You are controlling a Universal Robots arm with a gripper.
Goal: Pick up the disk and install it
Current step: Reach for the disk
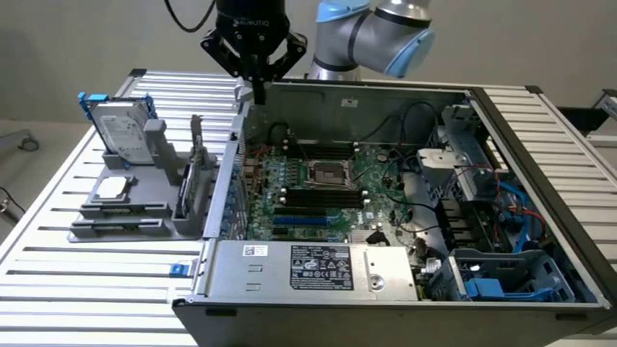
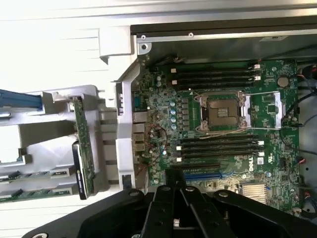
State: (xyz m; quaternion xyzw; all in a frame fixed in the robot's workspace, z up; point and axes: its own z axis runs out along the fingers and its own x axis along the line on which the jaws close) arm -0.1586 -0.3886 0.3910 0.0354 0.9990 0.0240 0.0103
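Note:
The disk (image 1: 126,130), a silver-grey drive with a white label and blue rails, stands upright in the grey holder (image 1: 130,217) on the exterior view's left. My gripper (image 1: 257,90) hangs shut and holding nothing over the back left corner of the open computer case (image 1: 289,271), to the right of the disk and above it. In the wrist view the shut black fingers (image 2: 173,191) point down over the motherboard's edge, and a blue rail of the disk (image 2: 22,100) shows beside the holder.
A thin dark card (image 1: 198,181) stands upright in the holder and a small square chip (image 1: 111,188) lies flat on it. Inside the case are the motherboard (image 1: 318,188), cables, a power supply (image 1: 318,269) and a blue drive cage (image 1: 511,278). The slatted metal table (image 1: 87,282) surrounds everything.

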